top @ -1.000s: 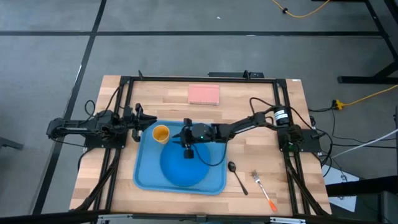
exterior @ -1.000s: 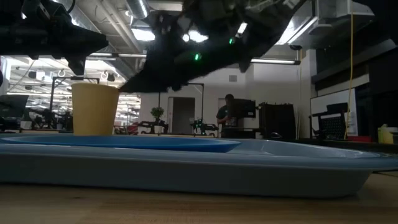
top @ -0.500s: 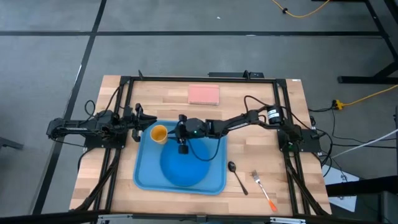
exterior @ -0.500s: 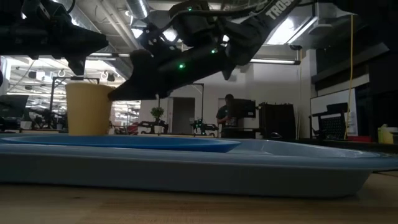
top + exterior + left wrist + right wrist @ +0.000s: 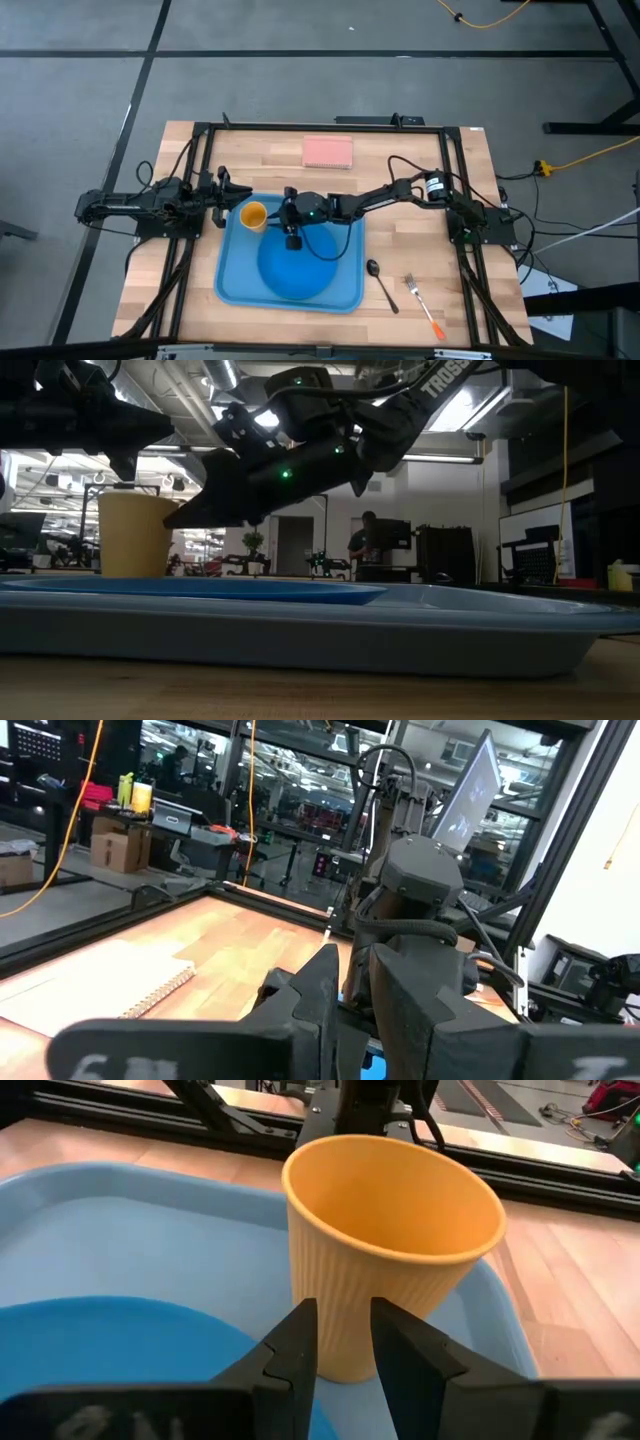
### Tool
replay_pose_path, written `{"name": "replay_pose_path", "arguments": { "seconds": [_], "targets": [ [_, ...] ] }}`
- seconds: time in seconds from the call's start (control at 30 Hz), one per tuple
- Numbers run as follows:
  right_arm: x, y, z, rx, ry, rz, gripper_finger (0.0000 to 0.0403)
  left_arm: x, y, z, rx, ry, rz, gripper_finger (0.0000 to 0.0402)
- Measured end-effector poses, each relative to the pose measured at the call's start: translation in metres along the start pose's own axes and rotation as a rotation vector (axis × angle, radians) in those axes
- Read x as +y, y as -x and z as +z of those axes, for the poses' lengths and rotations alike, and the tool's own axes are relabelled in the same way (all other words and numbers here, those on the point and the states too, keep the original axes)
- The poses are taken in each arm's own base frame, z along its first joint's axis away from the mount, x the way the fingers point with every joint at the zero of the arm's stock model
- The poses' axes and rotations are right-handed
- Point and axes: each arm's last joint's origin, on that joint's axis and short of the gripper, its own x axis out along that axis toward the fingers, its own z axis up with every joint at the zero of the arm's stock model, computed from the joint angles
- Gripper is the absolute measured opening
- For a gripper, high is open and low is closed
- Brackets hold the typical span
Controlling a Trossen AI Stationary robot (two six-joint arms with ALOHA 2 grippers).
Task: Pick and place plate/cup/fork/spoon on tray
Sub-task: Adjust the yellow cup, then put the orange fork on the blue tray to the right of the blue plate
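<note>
Since a second ago the right arm has swung from above the plate toward the cup, and the right fingers now sit just beside the cup's near wall, a narrow gap between them and nothing held; the cup itself has shifted slightly in the low view. One yellow-orange cup stands upright on the tray, directly ahead of those fingers, in the tray's corner nearest the left arm. One darker blue plate lies flat on the tray, just behind and below the right fingers.

One dark spoon and one orange-handled fork lie on the bare worktop, well apart from both sets of fingers, off the tray on the right arm's side. One pink pad lies at the worktop's far edge.

White lettering on the right arm in the low view reads "TROS" before it is cut off.

The left fingers wait close to the cup, just off the tray's edge, narrowly parted and empty.
</note>
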Motion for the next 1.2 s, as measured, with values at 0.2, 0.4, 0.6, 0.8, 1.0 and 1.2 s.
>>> {"name": "replay_pose_path", "arguments": {
  "seconds": [0.2,0.4,0.6,0.8,1.0,1.2],
  "targets": [
    [-0.001,-0.001,0.005,-0.016,0.014,0.004,0.0101,0.0,0.0,0.0,0.0,0.0,0.0,0.0055],
    [-0.004,-0.001,0.007,0.0,0.023,0.001,0.0101,0.0,0.0,0.0,0.0,0.0,0.0,0.0055],
    [-0.003,0.004,-0.009,0.208,-0.056,0.022,0.0101,0.0,0.0,0.0,0.0,0.0,0.0,0.0055],
    [-0.004,0.035,0.019,0.327,-0.025,-0.029,0.0088,0.0,0.0,0.0,0.0,0.0,0.0,0.0055],
    [-0.002,0.1,0.044,0.491,-0.067,-0.044,0.0054,0.0,0.0,0.0,0.0,0.0,0.0,0.0055],
    [0.033,0.186,0.032,0.482,-0.294,-0.097,0.0025,0.0,0.0,0.0,0.0,0.0,0.0,0.0055]
  ]
}}
